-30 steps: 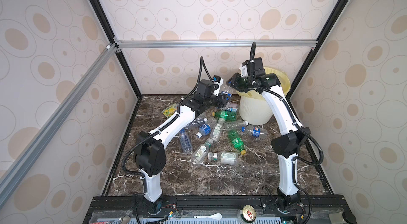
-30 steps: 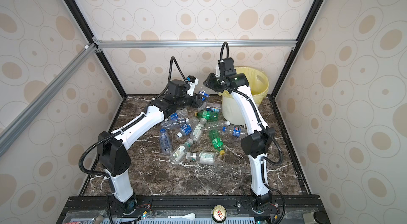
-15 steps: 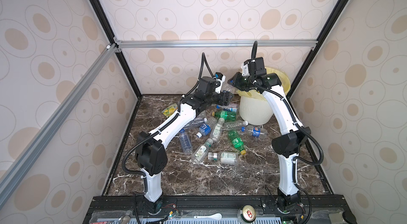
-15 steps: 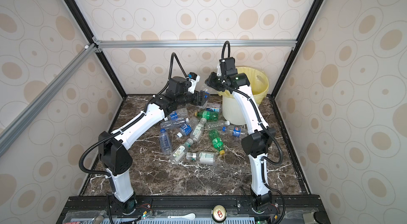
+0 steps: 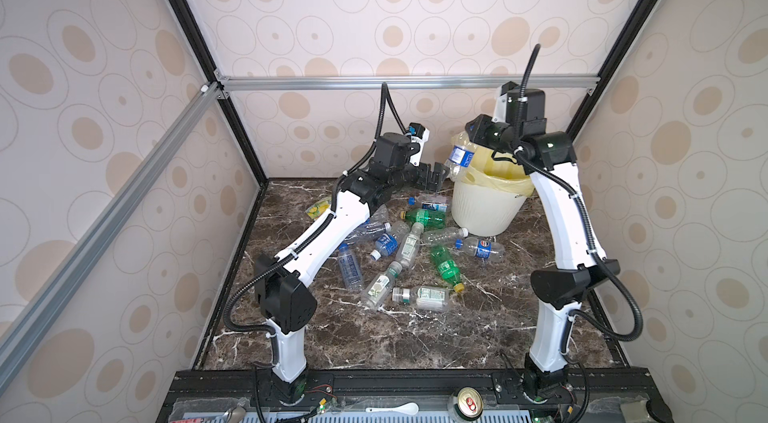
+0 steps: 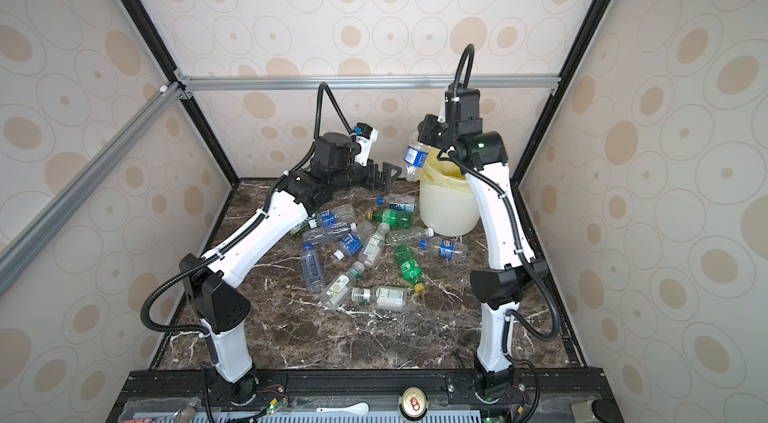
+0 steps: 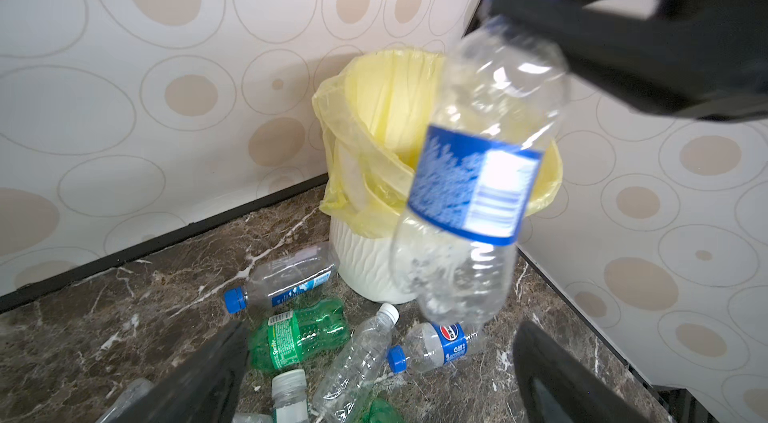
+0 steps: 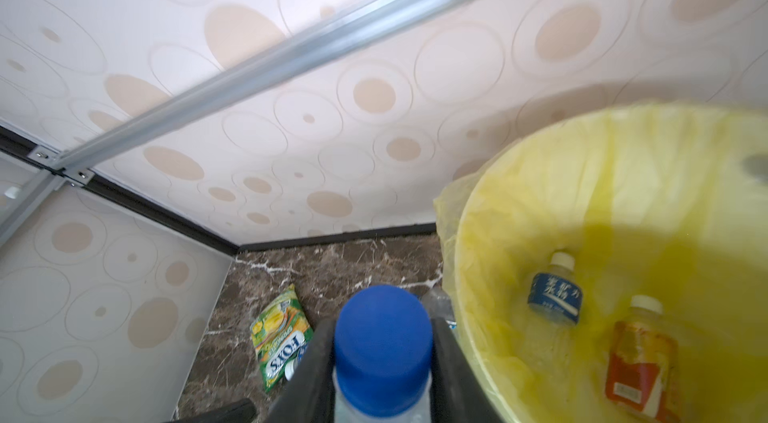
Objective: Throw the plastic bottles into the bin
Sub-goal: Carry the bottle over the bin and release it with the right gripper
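Bottle (image 5: 459, 157) hangs cap up, base down, long axis near upright, just beside the bin (image 5: 486, 209) rim. We see the right gripper (image 8: 382, 329) clamped on its cap. Left gripper (image 5: 438, 176) gapes wide just beside its base. Other bottles (image 5: 409, 244) lie scattered on the floor.

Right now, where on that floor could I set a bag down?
Free: the front marble, between the left arm, the right arm and the nearest bottle. Also a strip between the Pepsi bottle and the right arm. Crowded: the middle, where bottles litter the floor up to the bin.
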Available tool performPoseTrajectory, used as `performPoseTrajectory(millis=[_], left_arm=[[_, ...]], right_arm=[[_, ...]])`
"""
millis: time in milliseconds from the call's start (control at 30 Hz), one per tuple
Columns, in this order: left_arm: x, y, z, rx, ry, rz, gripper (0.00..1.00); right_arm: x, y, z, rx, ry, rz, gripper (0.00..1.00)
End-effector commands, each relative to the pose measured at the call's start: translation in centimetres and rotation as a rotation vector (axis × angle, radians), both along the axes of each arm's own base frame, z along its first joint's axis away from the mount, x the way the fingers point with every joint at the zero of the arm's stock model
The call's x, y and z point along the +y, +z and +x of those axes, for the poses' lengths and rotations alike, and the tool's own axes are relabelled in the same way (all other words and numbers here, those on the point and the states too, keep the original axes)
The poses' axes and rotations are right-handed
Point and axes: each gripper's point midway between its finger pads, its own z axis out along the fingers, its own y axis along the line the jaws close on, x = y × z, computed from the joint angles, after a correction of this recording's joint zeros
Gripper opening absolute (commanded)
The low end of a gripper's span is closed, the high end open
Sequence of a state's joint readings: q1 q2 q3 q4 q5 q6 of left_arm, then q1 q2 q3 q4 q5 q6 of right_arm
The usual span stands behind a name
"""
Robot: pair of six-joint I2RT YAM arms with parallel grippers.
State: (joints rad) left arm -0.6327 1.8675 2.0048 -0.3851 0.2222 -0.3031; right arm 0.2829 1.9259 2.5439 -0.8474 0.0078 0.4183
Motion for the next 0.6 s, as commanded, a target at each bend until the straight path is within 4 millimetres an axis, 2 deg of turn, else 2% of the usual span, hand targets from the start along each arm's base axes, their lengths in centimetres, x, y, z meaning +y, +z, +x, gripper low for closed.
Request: performPoseTrajectory(millis=[0,67,100,133,233,300,400,433,467,500,567], left_arm=[[0.2,4.5,-0.9,-0.065,0.012,-0.056,0.99],[-0.3,4.9,-0.7,-0.063,0.004,-0.066,0.99],[-0.6,5.3,-0.6,-0.063,-0.002,-0.071,0.99],[-0.9,5.4,-0.5,-0.058,-0.007,-0.073,0.99],[-1.7,5.2,0.0,-0.044,-0.019,-0.068,0.99],[-2.1,4.8,0.2,-0.030,-0.021,-0.070,0.99],[-2.6,4.1,0.8,-0.008,-0.017,-0.086,0.99],[-2.8,3.8,0.9,0.001,-0.016,-0.091,0.99],[-2.9,3.4,1.2,0.010,-0.015,-0.094,0.99],[-3.1,3.1,1.3,0.019,-0.015,-0.095,0.99],[-3.3,2.4,1.8,0.038,-0.003,-0.092,0.99]], right_arm=[[-3.2,6.4,-2.6,-0.209,-0.113,-0.099,0.18],[-4.4,8.8,-3.8,-0.283,-0.154,-0.122,0.18],[-6.1,9.5,-3.9,-0.305,-0.200,-0.140,0.18],[-6.9,10.4,-4.3,-0.333,-0.231,-0.153,0.18],[-8.5,11.3,-4.2,-0.367,-0.288,-0.172,0.18],[-9.0,9.7,-2.7,-0.335,-0.302,-0.182,0.19],[-10.3,3.8,1.0,-0.184,-0.332,-0.191,0.23],[-10.9,1.3,2.4,-0.111,-0.348,-0.187,0.33],[-11.6,-0.7,3.1,-0.045,-0.362,-0.179,0.48],[-11.9,-2.0,3.7,0.005,-0.368,-0.177,0.56],[-11.4,-2.3,4.2,0.019,-0.340,-0.186,0.78]])
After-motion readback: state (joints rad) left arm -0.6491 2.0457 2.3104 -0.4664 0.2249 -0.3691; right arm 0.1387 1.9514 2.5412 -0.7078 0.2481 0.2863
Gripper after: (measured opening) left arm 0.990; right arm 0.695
